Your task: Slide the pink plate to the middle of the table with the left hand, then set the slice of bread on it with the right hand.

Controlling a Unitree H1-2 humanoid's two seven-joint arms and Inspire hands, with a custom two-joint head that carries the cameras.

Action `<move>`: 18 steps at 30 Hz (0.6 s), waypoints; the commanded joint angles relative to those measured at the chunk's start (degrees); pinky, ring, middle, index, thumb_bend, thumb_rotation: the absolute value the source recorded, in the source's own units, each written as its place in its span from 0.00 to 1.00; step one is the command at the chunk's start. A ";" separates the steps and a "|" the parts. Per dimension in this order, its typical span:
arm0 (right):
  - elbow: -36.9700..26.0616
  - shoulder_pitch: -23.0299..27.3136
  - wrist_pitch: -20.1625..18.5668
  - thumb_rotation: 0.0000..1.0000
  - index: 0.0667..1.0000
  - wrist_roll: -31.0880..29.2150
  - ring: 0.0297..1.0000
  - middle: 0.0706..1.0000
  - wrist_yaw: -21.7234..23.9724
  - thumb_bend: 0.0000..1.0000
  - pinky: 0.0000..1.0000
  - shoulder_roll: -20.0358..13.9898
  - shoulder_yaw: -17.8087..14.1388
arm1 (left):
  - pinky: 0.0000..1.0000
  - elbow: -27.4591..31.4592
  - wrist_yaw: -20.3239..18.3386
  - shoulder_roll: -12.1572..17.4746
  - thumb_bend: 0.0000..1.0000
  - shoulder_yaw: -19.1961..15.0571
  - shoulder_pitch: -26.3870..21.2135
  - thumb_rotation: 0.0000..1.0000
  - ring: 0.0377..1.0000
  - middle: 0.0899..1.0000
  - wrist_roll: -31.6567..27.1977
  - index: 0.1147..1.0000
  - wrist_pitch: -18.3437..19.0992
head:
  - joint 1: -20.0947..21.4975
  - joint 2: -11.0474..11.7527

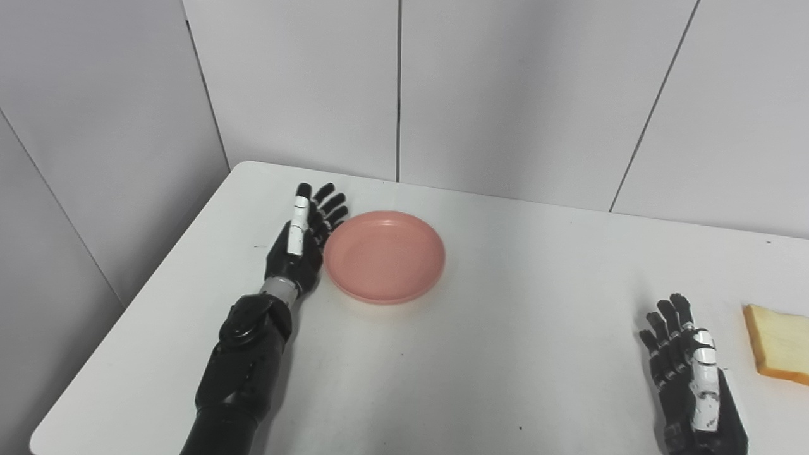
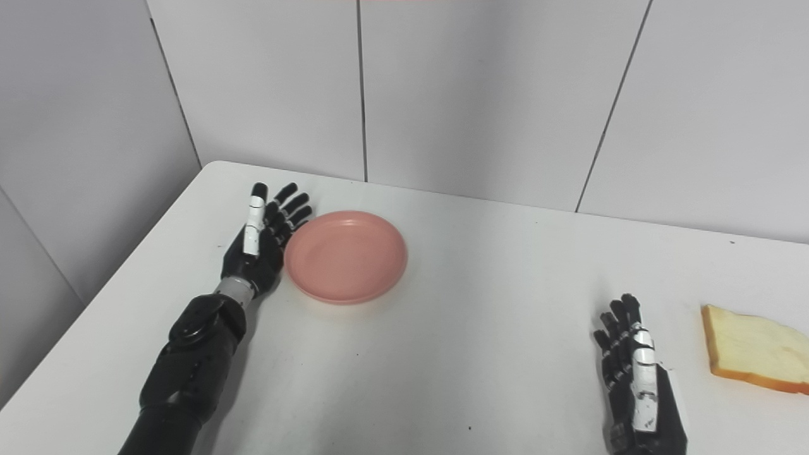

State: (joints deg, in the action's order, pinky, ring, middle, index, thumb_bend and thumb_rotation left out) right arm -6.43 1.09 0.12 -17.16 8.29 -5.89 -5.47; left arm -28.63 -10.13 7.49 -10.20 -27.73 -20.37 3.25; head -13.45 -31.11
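Left eye view: left hand (image 1: pixel 303 243) flat, fingers spread, holding nothing, touching plate (image 1: pixel 384 256) left rim; plate lies rightward of it, left of centre. Right hand (image 1: pixel 689 373) open, empty, bread (image 1: pixel 780 344) just right.

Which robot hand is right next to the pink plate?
The left hand, open, lies right against the pink plate's left rim. The right hand waits far off, beside the bread.

White table (image 1: pixel 505 354), grey panelled walls (image 1: pixel 505 95)
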 commanded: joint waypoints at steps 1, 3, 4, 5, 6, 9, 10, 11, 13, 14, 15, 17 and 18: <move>-1.34 1.02 1.74 1.00 1.00 0.61 0.99 1.00 -0.05 0.57 1.00 0.33 0.14 | 0.95 0.51 -0.53 -1.53 0.87 1.42 2.09 0.92 0.92 0.90 -0.03 0.88 4.98 | 0.69 -0.27; -1.53 1.06 1.44 1.00 1.00 0.78 0.99 1.00 -0.30 0.57 1.00 0.61 0.18 | 0.95 2.54 -0.72 -2.18 0.87 2.02 2.53 0.91 0.92 0.90 -0.38 0.89 6.41 | 1.42 -0.50; -1.61 1.07 1.32 1.00 1.00 0.82 0.99 1.00 -0.38 0.57 1.00 0.73 0.20 | 0.95 3.14 -0.80 -2.30 0.87 2.15 2.69 0.91 0.92 0.91 -0.49 0.89 6.83 | 1.65 -0.57; -1.82 1.06 1.12 1.00 1.00 0.75 0.99 1.00 -0.45 0.58 1.00 0.92 0.24 | 0.95 4.52 -1.11 -2.63 0.87 2.71 3.11 0.91 0.92 0.91 -0.56 0.89 7.45 | 2.28 -0.71; -1.97 1.05 0.99 1.00 1.00 0.71 1.00 1.00 -0.48 0.58 1.00 1.06 0.27 | 0.96 5.47 -1.33 -2.83 0.86 3.10 3.41 0.92 0.93 0.91 -0.61 0.89 7.87 | 2.37 -0.74; -2.41 1.04 0.56 1.00 1.00 1.64 0.99 1.00 -1.13 0.59 1.00 1.48 0.41 | 0.96 7.70 -2.45 -3.51 0.85 4.99 4.38 0.94 0.93 0.92 0.04 0.91 8.12 | 3.20 -1.06; -2.47 1.04 0.57 1.00 1.00 1.85 0.99 1.00 -1.22 0.59 1.00 1.59 0.43 | 0.96 8.18 -2.62 -3.67 0.86 5.48 4.63 0.95 0.93 0.92 0.31 0.91 8.03 | 3.26 -1.09; -2.54 1.03 0.55 1.00 1.00 1.89 0.98 1.00 -1.33 0.59 1.00 1.71 0.44 | 0.96 8.99 -2.80 -4.00 0.86 6.12 5.00 0.95 0.93 0.92 0.40 0.91 8.15 | 3.61 -1.28; -2.71 1.01 0.49 1.00 1.00 1.89 0.98 1.00 -1.49 0.59 1.00 1.85 0.51 | 0.96 10.19 -2.91 -4.51 0.85 7.07 5.54 0.95 0.94 0.92 0.41 0.91 8.42 | 4.06 -1.49; -2.78 1.01 0.47 1.00 1.00 1.88 0.98 1.00 -1.53 0.59 1.00 1.90 0.55 | 0.96 10.60 -2.91 -4.72 0.85 7.41 5.73 0.95 0.93 0.91 0.43 0.90 8.53 | 4.06 -1.49; -2.92 1.02 0.26 1.00 1.00 2.02 0.98 1.00 -1.70 0.59 1.00 2.00 0.61 | 0.95 11.09 -3.48 -4.90 0.85 8.00 5.96 0.95 0.93 0.91 0.34 0.89 8.48 | 4.46 -1.64; -3.21 1.01 -0.13 1.00 1.00 2.24 0.98 1.00 -1.99 0.59 1.00 2.17 0.76 | 0.98 11.60 -4.51 -5.07 0.84 8.76 6.24 0.98 0.95 0.94 0.08 0.93 8.30 | 4.88 -1.80; -3.43 0.98 -0.37 1.00 1.00 2.58 0.98 1.00 -2.25 0.59 1.00 2.28 0.90 | 0.98 12.04 -4.59 -5.33 0.84 9.01 6.43 0.98 0.95 0.94 -0.03 0.94 8.44 | 5.40 -1.91</move>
State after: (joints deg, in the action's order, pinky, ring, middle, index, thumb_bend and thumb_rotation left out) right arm -7.34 1.09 0.00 -14.86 6.28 -3.95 -4.77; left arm -16.90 -14.14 2.72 -1.68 -21.90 -20.80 9.72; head -8.01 -32.96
